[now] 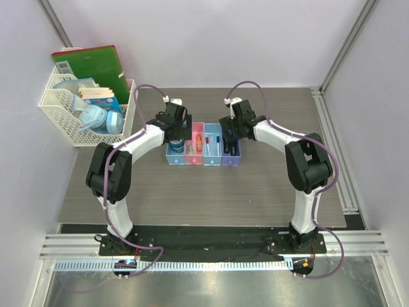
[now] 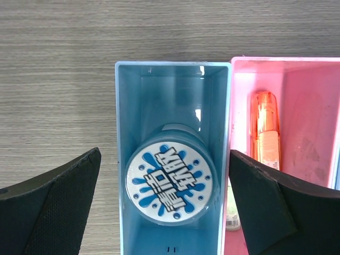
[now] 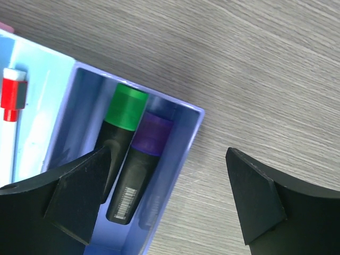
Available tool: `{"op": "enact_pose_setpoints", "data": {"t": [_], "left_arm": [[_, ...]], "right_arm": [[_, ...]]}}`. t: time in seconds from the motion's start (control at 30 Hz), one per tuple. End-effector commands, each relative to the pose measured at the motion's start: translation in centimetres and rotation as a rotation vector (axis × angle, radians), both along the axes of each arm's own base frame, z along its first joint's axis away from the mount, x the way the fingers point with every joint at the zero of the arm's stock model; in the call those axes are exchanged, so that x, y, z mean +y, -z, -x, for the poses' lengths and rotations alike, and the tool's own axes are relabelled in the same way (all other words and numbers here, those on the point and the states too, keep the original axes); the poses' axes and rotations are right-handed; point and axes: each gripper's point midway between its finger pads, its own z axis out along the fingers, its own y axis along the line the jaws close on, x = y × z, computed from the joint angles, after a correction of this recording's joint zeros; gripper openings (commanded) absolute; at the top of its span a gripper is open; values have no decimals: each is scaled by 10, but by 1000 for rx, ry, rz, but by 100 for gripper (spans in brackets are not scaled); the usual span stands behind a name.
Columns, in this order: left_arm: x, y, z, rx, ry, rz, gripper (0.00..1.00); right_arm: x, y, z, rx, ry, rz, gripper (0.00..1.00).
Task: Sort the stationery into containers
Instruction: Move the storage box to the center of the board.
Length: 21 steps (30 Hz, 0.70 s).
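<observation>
The black fingers of the left gripper (image 2: 164, 154) stood wide apart and held nothing, flanking the translucent blue plastic bin (image 2: 127, 133). In it the round blue tape roll (image 2: 171, 183), its white face printed with a splash, lay flat and spanned the bin nearly wall to wall. In the adjoining translucent pink plastic bin (image 2: 313, 106), the orange highlighter (image 2: 265, 133) lay lengthwise close to the far wall; a pale item below it was cut off by a finger and could not be made out. The right gripper (image 3: 167, 151) likewise hung spread and empty over a corner of the translucent purple plastic bin (image 3: 186, 154), one finger above the bin, the other above the grey wood-grain table (image 3: 276, 64). Inside lay the green-capped black highlighter (image 3: 125, 109) and the purple-capped black highlighter (image 3: 151, 135), side by side and touching, the green one's lower end hidden by the finger. The red-capped white marker (image 3: 13, 95) was clipped by the frame edge in the translucent light blue plastic bin (image 3: 42, 106). Seen from above, the four joined bins sat mid-table between the two wrists, with a broad stretch of tabletop between them and the arm bases and the white lattice basket (image 1: 57, 105) well apart at the far left corner
</observation>
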Motion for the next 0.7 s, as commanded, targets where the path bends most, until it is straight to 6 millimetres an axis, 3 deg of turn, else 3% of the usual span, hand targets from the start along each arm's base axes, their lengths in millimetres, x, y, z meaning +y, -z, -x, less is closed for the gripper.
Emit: {"op": "enact_pose_setpoints", "data": {"t": [0.0,0.17,0.33,0.67], "left_arm": [[-3,-39,-7,-98,26,45,100],[-9,-48,-1,-102,69,76,100],[-20,-53,8,-84,123,130,100],[-14,-90,14,-148,141,131,100]], "right_arm": [[-4,-31,-12,-88,26,-27,95],[-6,-43,-13,-109,32,-34,95],[-15,-41,-13,-105,50,-6,95],[-45,-48,-13,-108,100,8,95]]}}
